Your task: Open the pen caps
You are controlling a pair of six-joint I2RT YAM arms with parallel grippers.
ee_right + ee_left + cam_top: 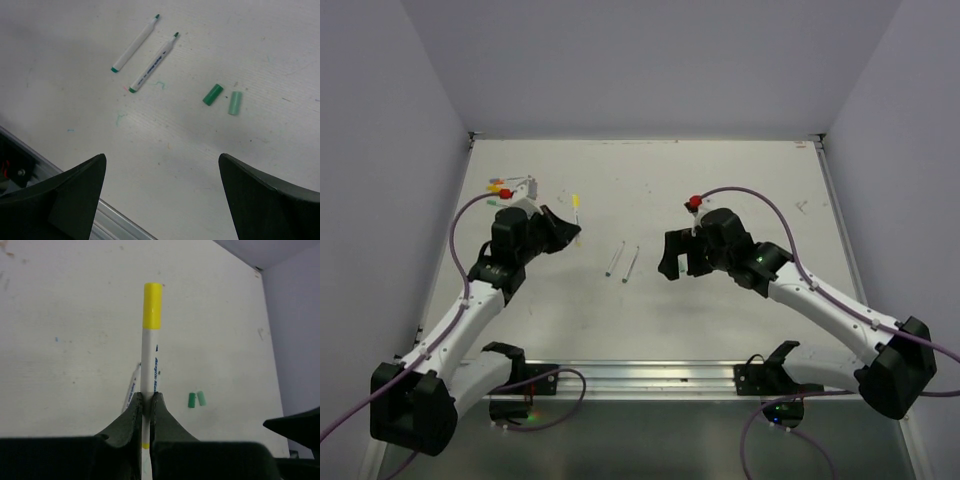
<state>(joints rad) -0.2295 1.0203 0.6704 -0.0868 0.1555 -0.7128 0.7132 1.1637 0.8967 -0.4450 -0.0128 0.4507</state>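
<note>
1. White table, ink-marked, carries everything.
2. Left gripper clamps a pen low down, leaving its yellow cap clear beyond the fingertips for pulling.
3. Right gripper gapes empty, probably to take that cap.
4. Ahead of its fingers: two bare pens, two green caps.

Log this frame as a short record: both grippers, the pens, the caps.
left gripper: shut on yellow pen, gripping its barrel
yellow cap: on the pen, at the end pointing away from the gripper
right gripper: open, empty, above the table
green pens: two, uncapped, lying side by side on the table
green caps: two, off, lying next to each other, apart from the pens
task state: yellow cap not yet off
</note>
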